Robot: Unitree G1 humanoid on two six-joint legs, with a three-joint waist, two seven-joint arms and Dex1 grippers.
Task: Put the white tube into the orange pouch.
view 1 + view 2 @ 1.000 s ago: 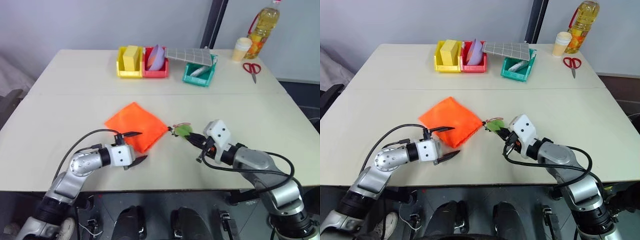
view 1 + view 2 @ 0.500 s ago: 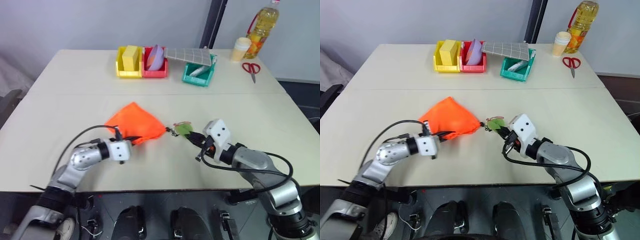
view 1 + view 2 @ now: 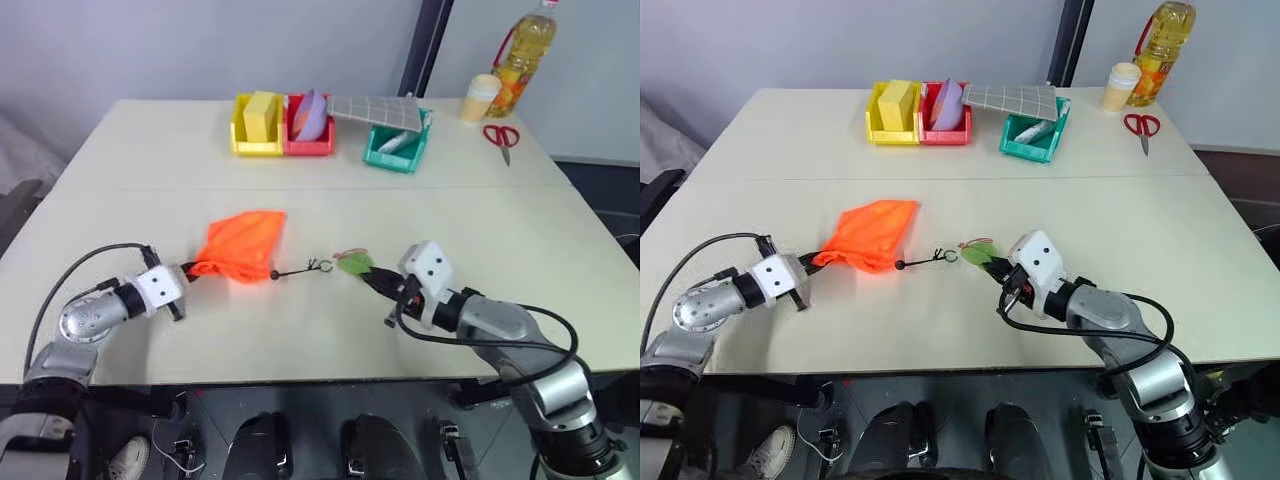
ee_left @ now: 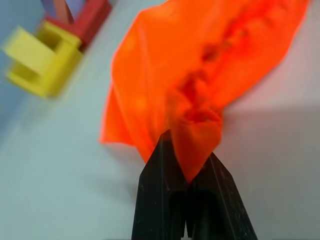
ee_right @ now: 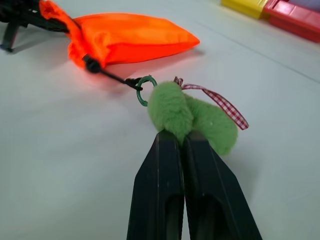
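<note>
Left gripper [image 4: 187, 172] pinches a corner of the pouch [image 3: 240, 245], which lies bunched mid-table with bare table [image 3: 120, 200] all around. Right gripper [image 5: 182, 135] clamps the green tag [image 5: 192, 117] just right of the pouch, cord [image 3: 295, 270] between. Farther back, a white tube [image 3: 392, 143] lies in the teal bin [image 3: 398, 150]; its markings can't be made out.

orange pouch [image 3: 240, 245] — matt cloth, fuzzy green tag [image 5: 192, 117]

The left claw [image 3: 186, 269] has closed on the orange pouch's [image 3: 240, 246] corner and dragged it toward nine o'clock, bunching it and drawing its black cord [image 3: 296, 270] taut.
</note>
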